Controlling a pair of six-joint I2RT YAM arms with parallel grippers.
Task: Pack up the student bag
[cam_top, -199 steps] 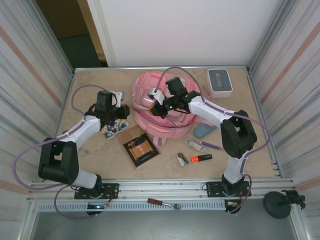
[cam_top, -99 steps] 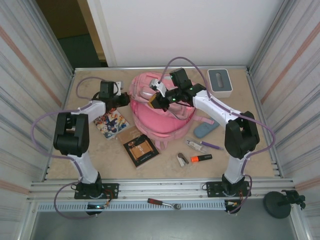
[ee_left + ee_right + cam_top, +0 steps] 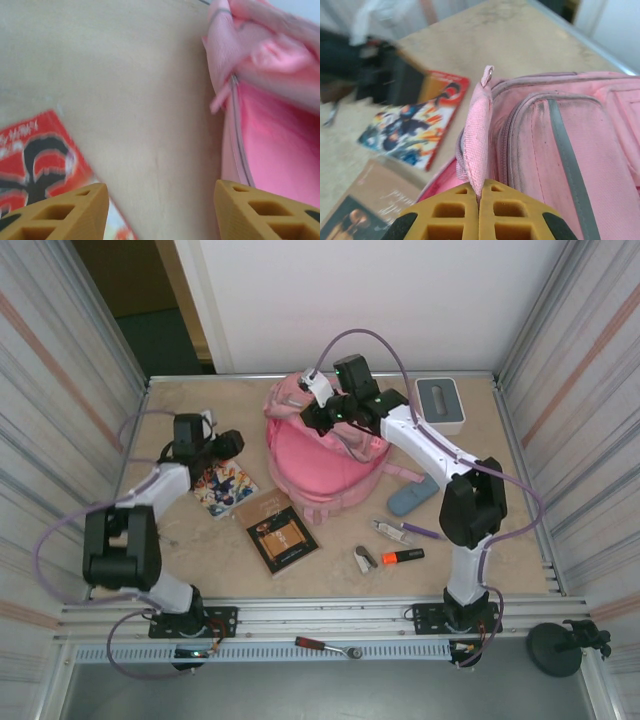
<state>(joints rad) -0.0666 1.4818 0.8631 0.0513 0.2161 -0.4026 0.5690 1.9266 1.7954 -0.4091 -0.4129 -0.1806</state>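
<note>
Bag [image 3: 325, 455]: large, soft, pink fabric, grey-edged zip seams around its front pockets. It sat at the back centre of the desk [image 3: 200, 550], its top end lifted toward the back wall and its straps trailing toward the near side.

Right pincer [image 3: 310, 418] was at the bag's upper left corner. On the right wrist view, the pincer [image 3: 479, 192] was closed, with a narrow strip of the bag's [image 3: 560, 140] pink fabric pinched between its yellow fingertips. A small metal-eyed tab stood up at the strip's far end.

Left pincer [image 3: 232, 445] was low over the desk, just left of the bag. On the left wrist view, the pincer [image 3: 160, 200] stood open with bare desk [image 3: 150, 100] between its fingers [image 3: 65, 210], gripping nothing.

Containers:
- The bag [image 3: 280, 140] gaped along a zip line on the left wrist view, showing brighter pink lining. Contents could not be made out.
- White box [image 3: 440, 405] with a grey top stood at the back right, apart from the bag. Contents could not be made out.

Loose on the desk:
- Comic [image 3: 225, 485], by the left pincer.
- Brown book [image 3: 280, 530], near the bag's front.
- Blue-grey case [image 3: 412, 500], purple pen [image 3: 425, 531] and orange highlighter [image 3: 403, 556], to the right.
</note>
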